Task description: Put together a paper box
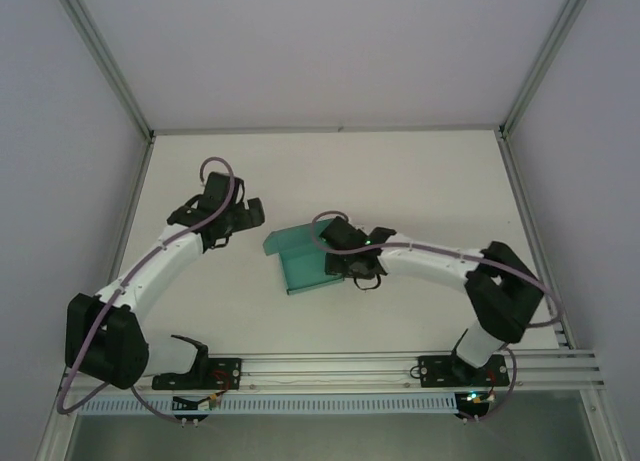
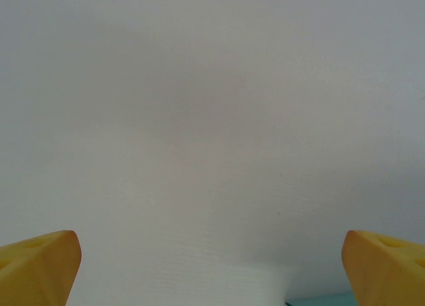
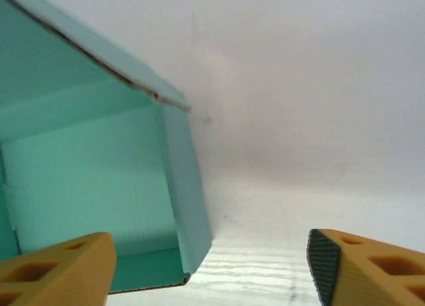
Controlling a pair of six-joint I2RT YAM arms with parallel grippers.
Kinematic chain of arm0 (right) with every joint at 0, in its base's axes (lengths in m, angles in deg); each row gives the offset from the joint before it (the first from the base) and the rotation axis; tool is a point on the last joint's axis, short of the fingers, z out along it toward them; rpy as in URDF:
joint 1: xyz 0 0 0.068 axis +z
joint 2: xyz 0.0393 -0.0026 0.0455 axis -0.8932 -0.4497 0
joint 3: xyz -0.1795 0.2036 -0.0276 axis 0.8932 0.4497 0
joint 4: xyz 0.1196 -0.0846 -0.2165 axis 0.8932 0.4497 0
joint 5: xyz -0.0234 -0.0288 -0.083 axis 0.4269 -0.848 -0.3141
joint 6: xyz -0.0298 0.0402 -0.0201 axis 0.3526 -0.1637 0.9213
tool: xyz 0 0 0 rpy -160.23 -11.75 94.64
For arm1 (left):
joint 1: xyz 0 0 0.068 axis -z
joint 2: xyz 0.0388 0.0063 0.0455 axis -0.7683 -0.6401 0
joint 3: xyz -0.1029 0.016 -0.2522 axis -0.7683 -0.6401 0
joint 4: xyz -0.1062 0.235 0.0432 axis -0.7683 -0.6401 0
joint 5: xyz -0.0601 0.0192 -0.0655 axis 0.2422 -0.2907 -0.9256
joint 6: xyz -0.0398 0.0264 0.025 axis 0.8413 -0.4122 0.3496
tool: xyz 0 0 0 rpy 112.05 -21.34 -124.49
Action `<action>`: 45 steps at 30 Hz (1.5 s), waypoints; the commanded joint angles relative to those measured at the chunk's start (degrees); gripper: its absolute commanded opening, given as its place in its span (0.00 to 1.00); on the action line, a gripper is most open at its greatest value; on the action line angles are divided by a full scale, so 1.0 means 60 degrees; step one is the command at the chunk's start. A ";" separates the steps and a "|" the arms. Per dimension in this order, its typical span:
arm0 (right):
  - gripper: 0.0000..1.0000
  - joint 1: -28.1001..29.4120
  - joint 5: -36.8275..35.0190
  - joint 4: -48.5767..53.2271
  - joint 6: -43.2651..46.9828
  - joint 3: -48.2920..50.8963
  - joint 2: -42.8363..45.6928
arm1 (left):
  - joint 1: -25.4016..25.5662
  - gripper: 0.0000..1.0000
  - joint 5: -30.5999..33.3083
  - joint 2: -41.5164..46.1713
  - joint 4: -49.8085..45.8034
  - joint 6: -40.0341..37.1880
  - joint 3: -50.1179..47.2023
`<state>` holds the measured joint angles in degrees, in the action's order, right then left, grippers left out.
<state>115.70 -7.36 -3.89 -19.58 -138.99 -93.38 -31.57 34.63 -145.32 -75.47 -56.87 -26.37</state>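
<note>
The paper box (image 3: 86, 180) is cut off (left edge).

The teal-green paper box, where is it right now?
Top view: the teal-green paper box lies centre-frame, its right edge at the right pincer, with the left pincer apart to its upper left.

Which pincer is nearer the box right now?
Right. The right pincer is open at the right edge of the box, close against its wall. The left pincer is open off to the box's left, apart from it.
</note>
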 commanded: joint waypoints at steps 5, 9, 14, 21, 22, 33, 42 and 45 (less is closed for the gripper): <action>0.98 -0.0286 -0.0113 -0.1388 0.6432 -0.0502 0.0618 | 0.0173 1.00 -0.4112 0.1537 0.0315 -0.2636 0.0219; 0.95 -0.0951 0.1092 -0.1367 0.7555 -0.1170 0.0056 | 0.0752 1.00 -0.4401 0.1633 0.0109 -0.3971 -0.0175; 0.80 -0.1403 0.1396 -0.0886 0.8092 -0.1999 -0.0876 | 0.1117 1.00 -0.3350 0.0820 -0.0743 -0.4908 0.0059; 0.53 -0.1665 0.2133 -0.0551 0.8324 -0.2672 -0.1763 | 0.1258 0.81 -0.3383 -0.0367 -0.1162 -0.5437 0.0403; 0.48 -0.1682 0.2160 -0.0586 0.8333 -0.2688 -0.1810 | 0.1260 0.77 -0.3367 -0.0514 -0.1219 -0.5475 0.0451; 0.09 -0.1771 0.2617 -0.0647 0.8242 -0.2631 -0.1895 | 0.1391 0.19 -0.2893 -0.0827 -0.1316 -0.5463 0.0551; 0.04 -0.1832 0.2348 -0.1184 0.6899 -0.1677 -0.0922 | 0.1429 0.00 -0.2560 -0.0923 -0.0647 -0.4686 0.0624; 0.02 -0.1834 0.1463 -0.1213 0.5922 -0.1313 -0.0541 | 0.1466 0.00 -0.2304 -0.1162 -0.0334 -0.3950 0.0916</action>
<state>105.36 6.28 -10.55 23.08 -148.30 -99.96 -22.78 18.13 -151.55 -79.49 -85.66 -23.27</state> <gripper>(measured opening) 0.064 0.053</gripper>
